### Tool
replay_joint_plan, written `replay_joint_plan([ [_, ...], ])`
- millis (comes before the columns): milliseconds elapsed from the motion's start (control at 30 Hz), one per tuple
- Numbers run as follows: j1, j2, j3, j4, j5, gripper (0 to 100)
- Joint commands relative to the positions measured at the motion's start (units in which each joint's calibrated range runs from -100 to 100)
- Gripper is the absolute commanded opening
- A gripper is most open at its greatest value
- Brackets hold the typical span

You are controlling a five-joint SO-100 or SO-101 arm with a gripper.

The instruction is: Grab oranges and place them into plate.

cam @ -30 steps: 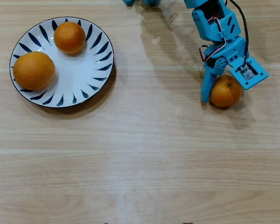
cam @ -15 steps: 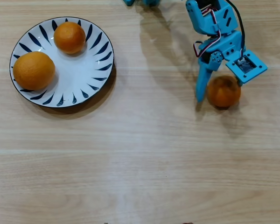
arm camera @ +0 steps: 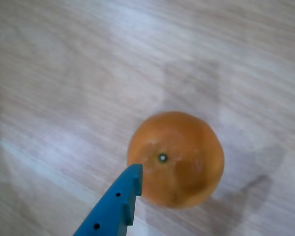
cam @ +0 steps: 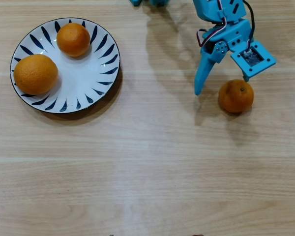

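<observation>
Two oranges lie on the white, blue-stroked plate (cam: 86, 76) at the upper left of the overhead view: a larger one (cam: 35, 74) on its left side and a smaller one (cam: 73, 39) near its far rim. A third orange (cam: 236, 96) with a stem dot sits on the table at the right. My blue gripper (cam: 221, 84) is open just above it in that view, one finger tip to its left, the other at its top edge. In the wrist view the orange (arm camera: 176, 158) lies below, with one blue finger (arm camera: 119, 201) at its lower left.
The light wooden tabletop (cam: 147, 162) stretches between the plate and the loose orange. The arm's base parts (cam: 150, 2) show at the top edge of the overhead view.
</observation>
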Motion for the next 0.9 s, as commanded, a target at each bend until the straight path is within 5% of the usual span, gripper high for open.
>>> replay_joint_plan([
  [0, -1.9, 4.7, -3.6, -0.1, -1.5, 47],
  [867, -8.4, 25.2, -18.4, -0.1, -5.4, 47],
])
